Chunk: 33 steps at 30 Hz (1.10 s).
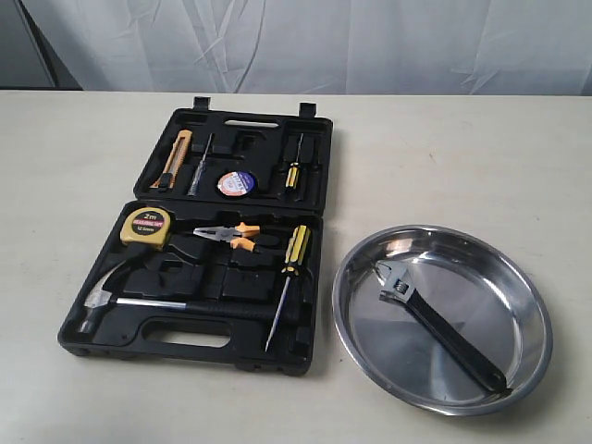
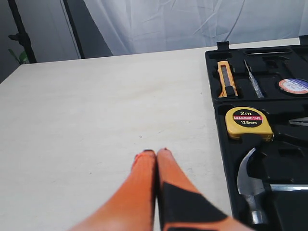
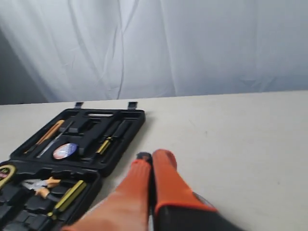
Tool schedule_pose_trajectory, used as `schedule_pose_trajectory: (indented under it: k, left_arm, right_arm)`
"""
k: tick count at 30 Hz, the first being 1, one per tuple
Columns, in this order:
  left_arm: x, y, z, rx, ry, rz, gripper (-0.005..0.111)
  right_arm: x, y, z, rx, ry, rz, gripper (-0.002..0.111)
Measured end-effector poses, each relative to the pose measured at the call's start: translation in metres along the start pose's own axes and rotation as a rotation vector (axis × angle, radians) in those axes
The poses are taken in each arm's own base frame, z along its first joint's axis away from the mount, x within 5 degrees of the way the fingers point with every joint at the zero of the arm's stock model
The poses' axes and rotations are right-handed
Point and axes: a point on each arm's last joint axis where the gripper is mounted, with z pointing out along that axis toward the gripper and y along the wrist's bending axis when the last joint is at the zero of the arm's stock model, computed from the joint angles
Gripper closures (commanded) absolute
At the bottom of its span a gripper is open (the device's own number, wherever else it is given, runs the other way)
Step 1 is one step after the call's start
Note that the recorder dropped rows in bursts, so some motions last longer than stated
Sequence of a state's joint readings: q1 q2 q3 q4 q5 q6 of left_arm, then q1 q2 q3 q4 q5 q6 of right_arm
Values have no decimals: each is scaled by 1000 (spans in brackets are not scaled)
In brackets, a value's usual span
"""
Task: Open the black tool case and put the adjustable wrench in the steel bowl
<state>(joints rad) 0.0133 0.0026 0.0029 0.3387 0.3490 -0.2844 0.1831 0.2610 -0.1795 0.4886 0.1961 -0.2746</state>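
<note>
The black tool case (image 1: 139, 338) lies open and flat on the table, lid away from the handle side; it also shows as the case (image 2: 221, 125) in the left wrist view and the case (image 3: 120, 154) in the right wrist view. The adjustable wrench (image 1: 435, 324) rests inside the steel bowl (image 1: 518, 370), to the right of the case, silver head toward the far rim. Neither arm appears in the exterior view. My left gripper (image 2: 155, 152) is shut and empty above bare table, beside the case. My right gripper (image 3: 151, 156) is shut and empty too.
In the case sit a yellow tape measure (image 1: 146, 227), orange-handled pliers (image 1: 231, 236), a claw hammer (image 1: 97, 301), a yellow-handled screwdriver (image 1: 294, 254), a utility knife (image 1: 176, 157) and a tape roll (image 1: 234, 183). A white curtain (image 1: 324, 42) hangs behind the table.
</note>
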Motion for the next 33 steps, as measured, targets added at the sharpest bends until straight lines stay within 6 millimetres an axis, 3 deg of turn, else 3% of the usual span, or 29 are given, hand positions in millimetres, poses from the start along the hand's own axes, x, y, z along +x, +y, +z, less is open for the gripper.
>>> schedule_pose_trajectory:
  k: [3,8,33]
  left_arm:
    - [0,0,0,0,0,0,107]
    - [0,0,0,0,0,0,107]
    - [0,0,0,0,0,0,107]
  right_arm:
    - [39,-12,-12,67,-79,33,108]
    - [49,-13,-13,86,-36,49,108]
    - [53,-12,-13,75,-2,59,108]
